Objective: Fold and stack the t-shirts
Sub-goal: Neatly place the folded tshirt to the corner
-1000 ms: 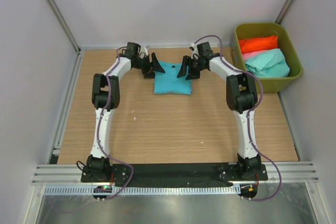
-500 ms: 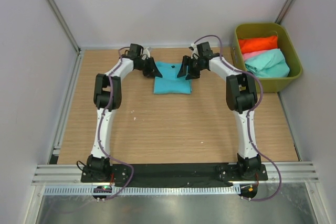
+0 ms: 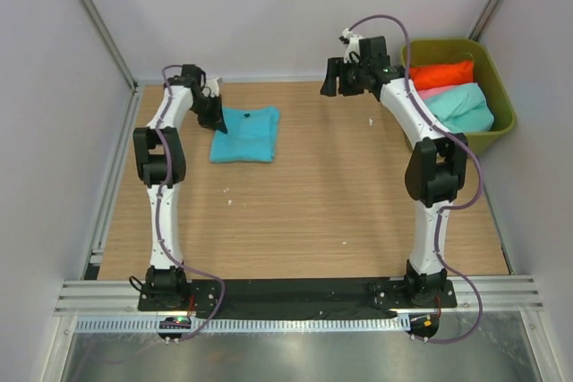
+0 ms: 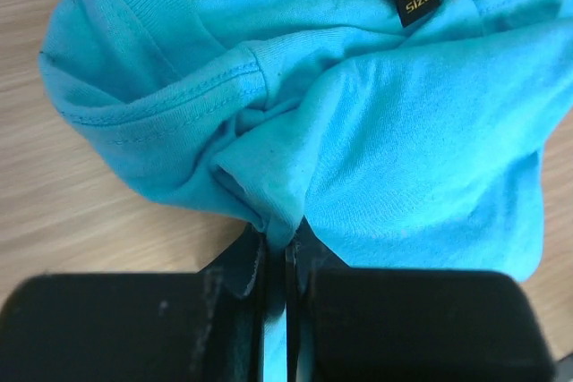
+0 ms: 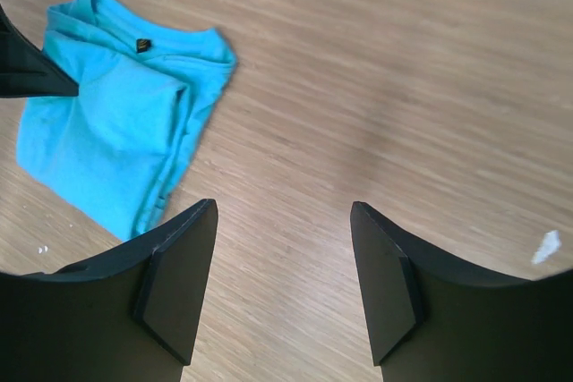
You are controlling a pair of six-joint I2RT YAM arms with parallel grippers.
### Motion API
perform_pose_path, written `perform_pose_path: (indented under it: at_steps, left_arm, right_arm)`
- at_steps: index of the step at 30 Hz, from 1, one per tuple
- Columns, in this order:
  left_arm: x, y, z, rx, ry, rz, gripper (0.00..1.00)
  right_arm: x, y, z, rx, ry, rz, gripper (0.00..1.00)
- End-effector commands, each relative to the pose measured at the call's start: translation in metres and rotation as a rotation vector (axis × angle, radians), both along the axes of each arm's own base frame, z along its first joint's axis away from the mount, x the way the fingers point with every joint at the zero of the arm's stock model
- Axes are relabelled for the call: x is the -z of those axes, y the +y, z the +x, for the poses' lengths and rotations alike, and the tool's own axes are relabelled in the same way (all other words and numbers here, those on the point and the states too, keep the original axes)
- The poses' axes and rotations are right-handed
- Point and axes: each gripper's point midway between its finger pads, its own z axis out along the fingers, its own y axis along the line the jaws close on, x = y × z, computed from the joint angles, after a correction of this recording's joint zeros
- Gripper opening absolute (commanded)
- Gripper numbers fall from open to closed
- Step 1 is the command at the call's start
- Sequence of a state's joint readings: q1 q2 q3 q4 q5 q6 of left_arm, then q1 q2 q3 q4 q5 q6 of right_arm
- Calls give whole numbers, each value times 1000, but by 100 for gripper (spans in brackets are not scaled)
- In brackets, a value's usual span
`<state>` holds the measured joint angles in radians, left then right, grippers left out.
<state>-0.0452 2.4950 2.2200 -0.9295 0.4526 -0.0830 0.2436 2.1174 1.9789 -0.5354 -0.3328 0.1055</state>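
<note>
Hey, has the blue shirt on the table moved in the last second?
Yes. The turquoise shirt slid left across the table, farther from the olive bin, pinched at its edge by the left gripper.

Four t-shirts: turquoise-blue (image 3: pixel 245 134), orange-red (image 3: pixel 440 74), pink (image 3: pixel 427 93), mint-green (image 3: pixel 458 107); one olive-green bin (image 3: pixel 445 43); two arms (image 3: pixel 159 154) (image 3: pixel 436 172)

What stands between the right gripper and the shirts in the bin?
Nothing visible but the wall of the bin; the right gripper is open, and the orange-red shirt, pink shirt and mint-green shirt lie exposed.
</note>
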Motion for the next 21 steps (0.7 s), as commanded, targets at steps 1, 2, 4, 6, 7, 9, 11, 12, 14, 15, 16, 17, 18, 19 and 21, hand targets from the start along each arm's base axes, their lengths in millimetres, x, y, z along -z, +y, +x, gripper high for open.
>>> perform_pose_path:
  at_steps: [1, 2, 4, 6, 7, 9, 11, 12, 14, 15, 16, 17, 18, 19, 21]
  left_arm:
    - [-21, 74, -19, 34, 21, 211, 0]
    - [-24, 84, -20, 26, 18, 232, 0]
    - [-22, 116, -21, -21, 19, 305, 0]
    - [-24, 138, -19, -27, 5, 363, 0]
    - [-24, 153, -17, -48, -4, 390, 0]
    - [-25, 179, -12, -66, -26, 467, 0]
    - [-24, 207, -9, -102, -28, 520, 0]
    - [-25, 219, -3, -121, -38, 554, 0]
    - [-28, 243, 1, -148, -46, 601, 0]
    - [-30, 253, 7, -165, -64, 625, 0]
    - [-32, 265, 9, -182, -74, 647, 0]
    - [-32, 273, 11, -188, -81, 676, 0]
    - [-35, 280, 18, -200, -113, 701, 0]
    - [-35, 285, 21, -196, -125, 726, 0]
    - [-41, 297, 30, -224, -161, 786, 0]
  right_arm:
    - [-53, -7, -2, -22, -146, -42, 68]
    - [-54, -8, -3, -23, -148, -45, 67]
    - [-56, -9, -3, -31, -159, -55, 67]
    - [-55, -10, -2, -28, -162, -60, 68]
    - [-55, -10, -2, -27, -164, -60, 67]
    - [-52, -9, -1, -29, -157, -62, 68]
    - [-49, -9, -3, -31, -148, -64, 67]
    - [-49, -10, -3, -31, -145, -64, 67]
    - [-47, -10, -5, -32, -141, -64, 67]
    - [-50, -10, -7, -31, -145, -65, 67]
    - [-49, -10, -8, -31, -144, -65, 67]
    - [-46, -11, -9, -30, -137, -68, 68]
    - [-47, -13, -10, -25, -137, -70, 68]
    - [-44, -13, -11, -24, -133, -73, 68]
    - [-46, -13, -12, -24, -136, -73, 68]
